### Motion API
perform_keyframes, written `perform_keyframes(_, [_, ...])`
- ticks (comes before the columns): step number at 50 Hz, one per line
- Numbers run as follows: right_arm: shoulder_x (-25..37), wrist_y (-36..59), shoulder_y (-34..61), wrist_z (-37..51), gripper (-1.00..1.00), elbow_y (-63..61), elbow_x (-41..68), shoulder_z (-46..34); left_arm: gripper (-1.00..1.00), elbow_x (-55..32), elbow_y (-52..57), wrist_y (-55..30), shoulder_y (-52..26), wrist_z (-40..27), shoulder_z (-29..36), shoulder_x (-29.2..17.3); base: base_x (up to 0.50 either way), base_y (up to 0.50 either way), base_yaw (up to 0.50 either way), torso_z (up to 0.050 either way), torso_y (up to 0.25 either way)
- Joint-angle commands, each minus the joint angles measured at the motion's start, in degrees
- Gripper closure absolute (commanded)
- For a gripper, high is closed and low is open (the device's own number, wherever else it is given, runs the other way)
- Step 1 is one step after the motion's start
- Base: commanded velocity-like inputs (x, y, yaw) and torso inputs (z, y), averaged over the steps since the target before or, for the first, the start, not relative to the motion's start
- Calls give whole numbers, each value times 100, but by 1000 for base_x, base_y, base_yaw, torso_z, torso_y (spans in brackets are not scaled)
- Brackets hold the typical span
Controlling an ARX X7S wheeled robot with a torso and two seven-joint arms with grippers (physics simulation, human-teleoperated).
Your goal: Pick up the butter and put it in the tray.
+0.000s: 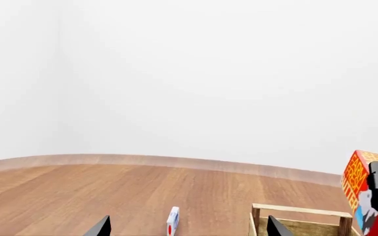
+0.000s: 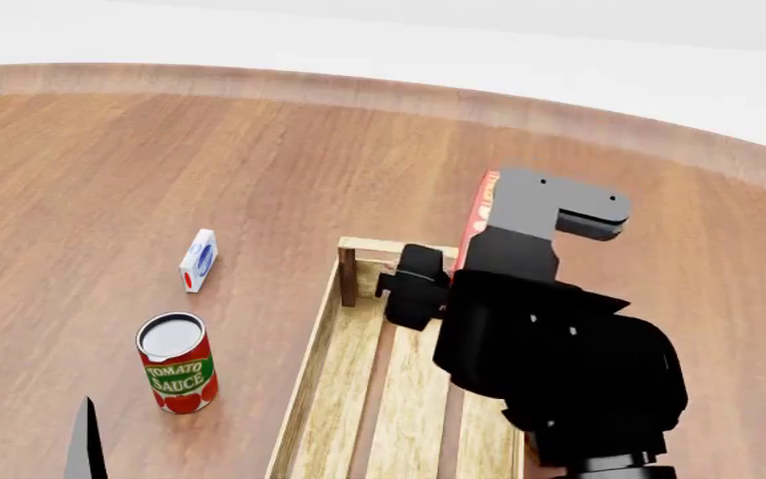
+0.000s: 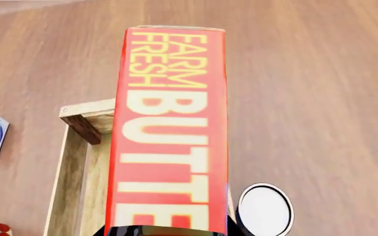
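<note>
Surface: brown wood surface (image 2: 117, 160) against a plain white wall.
Butter: butter (image 3: 169, 128) is aloft in the right gripper (image 3: 169, 230), over the tray's 12 o'clock end.
Why held so: judged clear of the rim before lowering.
Long axis: runs out from the jaws toward 12 o'clock, along the tray (image 2: 306, 369).
Right jaws: pinching the butter's near end.
Left jaws: left gripper (image 1: 187, 227) spread, idle.
Others: small carton (image 2: 198, 259) and can (image 2: 177, 362) at the tray's 9 o'clock.

small white, blue and red carton (image 2: 198, 259) on wooden floor (image 2: 117, 170), upright tomato sauce can (image 2: 177, 362) near it
</note>
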Motion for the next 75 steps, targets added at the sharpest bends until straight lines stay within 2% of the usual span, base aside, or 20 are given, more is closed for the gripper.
perform_keyframes(1, [-182, 151, 9, -193, 100, -40, -23, 53, -100, -18, -22, -2, -14, 208, -155, 129, 0, 0, 0, 0, 10])
perform_keyframes(22, [-290, -29, -265, -320, 100, 6, 9, -373, -100, 19, -57, 43, -7, 197, -74, 135, 0, 0, 0, 0, 1])
perform_keyframes(41, [-500, -804, 122, -617, 100, 1092, 227, -1050, -100, -76, -174, 104, -47, 208, -135, 117, 0, 0, 0, 1, 2])
perform_keyframes(50, [-518, -1446, 372, -693, 100, 1871, 948, -2022, -100, -106, -185, 119, -54, 198, -149, 113, 0, 0, 0, 1, 1])
perform_keyframes(61, [-524, -2393, 657, -890, 100, 2745, 2800, -4303, -100, -150, -173, 109, -52, 178, -165, 96, 0, 0, 0, 0, 1])
perform_keyframes(75, [-525, -3103, 849, -1065, 100, 3125, 4727, -6345, -100, -151, -157, 111, -46, 162, -144, 77, 0, 0, 0, 1, 1])
